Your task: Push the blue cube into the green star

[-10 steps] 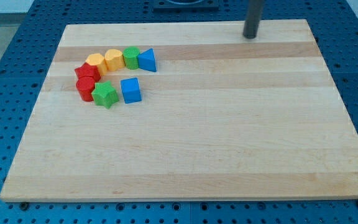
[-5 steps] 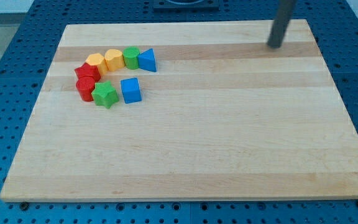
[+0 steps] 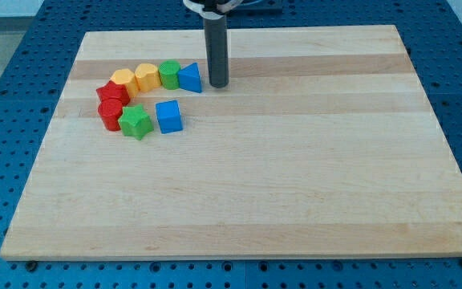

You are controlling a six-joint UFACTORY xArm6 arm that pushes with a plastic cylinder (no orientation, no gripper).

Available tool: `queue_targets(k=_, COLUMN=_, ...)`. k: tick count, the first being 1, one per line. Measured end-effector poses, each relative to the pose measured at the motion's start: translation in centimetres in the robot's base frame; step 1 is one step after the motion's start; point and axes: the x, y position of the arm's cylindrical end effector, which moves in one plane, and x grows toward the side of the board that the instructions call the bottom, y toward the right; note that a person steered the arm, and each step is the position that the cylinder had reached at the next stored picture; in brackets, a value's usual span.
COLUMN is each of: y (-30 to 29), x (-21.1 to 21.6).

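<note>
Our blue cube (image 3: 168,116) sits just right of the green star (image 3: 135,122), a slim gap between them. It looks light, rigid and likely to slide easily on the tabletop (image 3: 295,177); we'd push its right face squarely. Our end effector is a bare rod, nothing to open, holding nothing; my tip (image 3: 217,84) stands up-right of the cube, beside the blue triangle (image 3: 190,78).
</note>
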Motion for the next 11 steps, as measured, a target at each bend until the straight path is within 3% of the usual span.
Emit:
queue_targets(k=3, y=-2.8, x=0.0)
queue_targets(k=4, y=-0.5, x=1.7)
queue_targets(k=6, y=-1.4, x=6.1)
queue_targets(k=11, y=-4.6, x=7.5)
